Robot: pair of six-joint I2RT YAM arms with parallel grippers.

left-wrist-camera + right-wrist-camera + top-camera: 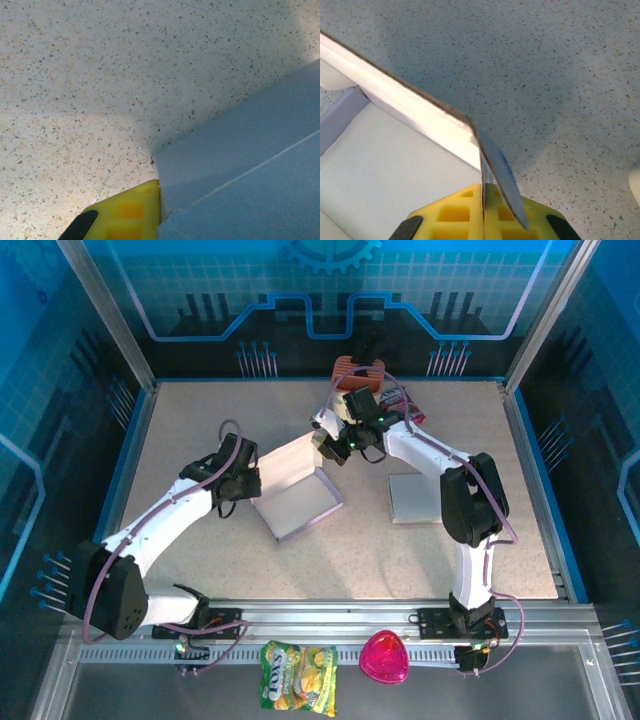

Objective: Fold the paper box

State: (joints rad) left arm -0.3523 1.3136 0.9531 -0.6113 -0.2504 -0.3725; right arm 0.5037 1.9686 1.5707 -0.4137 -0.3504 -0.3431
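The paper box [299, 494] lies half-formed in the middle of the table, white inside with pale blue walls. My left gripper [247, 483] is at its left corner. In the left wrist view one yellow finger [127, 212] presses flat against the blue outer wall [240, 165]; the other finger is hidden behind that wall, so the left gripper [160, 192] is shut on it. My right gripper [333, 447] is at the box's far right corner. In the right wrist view, the right gripper [484, 192] is shut on a thin upright flap [497, 167] beside the white inner floor [385, 165].
A flat white sheet [415, 498] lies to the right of the box. An orange object [360, 370] sits at the back edge behind the right arm. A snack bag [298, 676] and a pink object [385, 657] rest on the front rail. Blue walls enclose the table.
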